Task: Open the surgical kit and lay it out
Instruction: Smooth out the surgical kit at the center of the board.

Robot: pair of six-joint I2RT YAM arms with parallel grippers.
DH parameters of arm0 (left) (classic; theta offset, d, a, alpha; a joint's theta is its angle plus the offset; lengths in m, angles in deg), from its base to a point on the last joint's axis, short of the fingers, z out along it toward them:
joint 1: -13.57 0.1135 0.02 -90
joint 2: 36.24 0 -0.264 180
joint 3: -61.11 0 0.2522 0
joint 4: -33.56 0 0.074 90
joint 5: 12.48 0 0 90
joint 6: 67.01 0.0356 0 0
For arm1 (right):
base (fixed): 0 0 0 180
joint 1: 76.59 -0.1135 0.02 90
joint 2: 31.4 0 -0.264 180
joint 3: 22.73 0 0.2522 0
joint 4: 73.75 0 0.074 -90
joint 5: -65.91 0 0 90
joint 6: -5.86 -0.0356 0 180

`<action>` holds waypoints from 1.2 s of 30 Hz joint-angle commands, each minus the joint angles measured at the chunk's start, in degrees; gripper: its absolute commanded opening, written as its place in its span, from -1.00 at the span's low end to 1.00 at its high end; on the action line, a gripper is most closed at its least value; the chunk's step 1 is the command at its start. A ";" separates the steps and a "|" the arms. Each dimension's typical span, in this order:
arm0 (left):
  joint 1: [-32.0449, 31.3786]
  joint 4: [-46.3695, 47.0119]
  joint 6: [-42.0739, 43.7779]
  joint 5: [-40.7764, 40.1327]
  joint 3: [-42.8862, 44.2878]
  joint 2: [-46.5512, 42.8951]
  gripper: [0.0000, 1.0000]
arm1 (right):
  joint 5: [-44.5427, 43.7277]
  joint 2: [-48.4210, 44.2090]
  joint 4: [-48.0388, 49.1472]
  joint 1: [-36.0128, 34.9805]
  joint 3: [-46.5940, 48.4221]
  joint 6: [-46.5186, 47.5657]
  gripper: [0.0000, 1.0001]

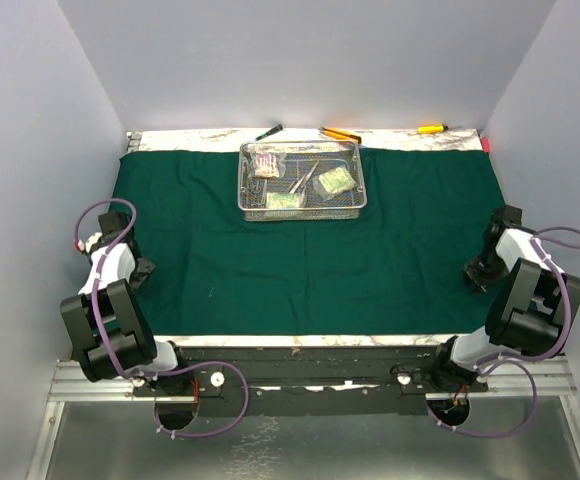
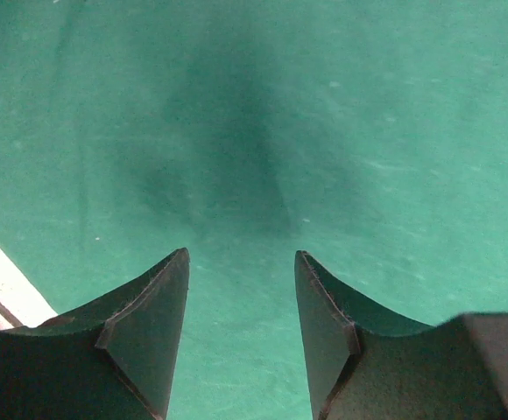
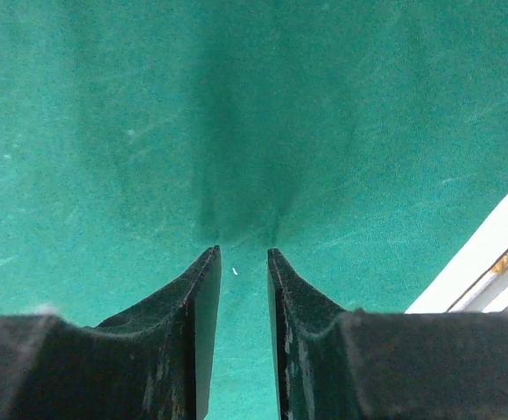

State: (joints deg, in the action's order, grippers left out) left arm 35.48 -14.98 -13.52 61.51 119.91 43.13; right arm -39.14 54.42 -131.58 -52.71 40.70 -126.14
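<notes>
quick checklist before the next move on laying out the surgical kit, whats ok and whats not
1. green cloth opened and spread flat: ok.
2. wire-mesh tray sitting level on the cloth at the far middle: ok.
3. contents laid out on the cloth: not ok, the packets and instruments are inside the tray.
4. left gripper free to pick: ok, jaws apart over bare cloth, nothing between them.
5. right gripper free to pick: ok, jaws stand narrow but apart over bare cloth, nothing between them.
</notes>
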 commanded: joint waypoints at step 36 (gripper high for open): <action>9.39 -6.48 -4.82 -5.28 7.74 -0.63 0.11 | -4.00 -8.34 -2.74 9.20 0.67 -1.67 -0.42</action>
State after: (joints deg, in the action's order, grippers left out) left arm 44.49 -21.83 -21.19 51.74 122.14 44.38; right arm -45.61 50.09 -135.95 -42.20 38.89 -130.56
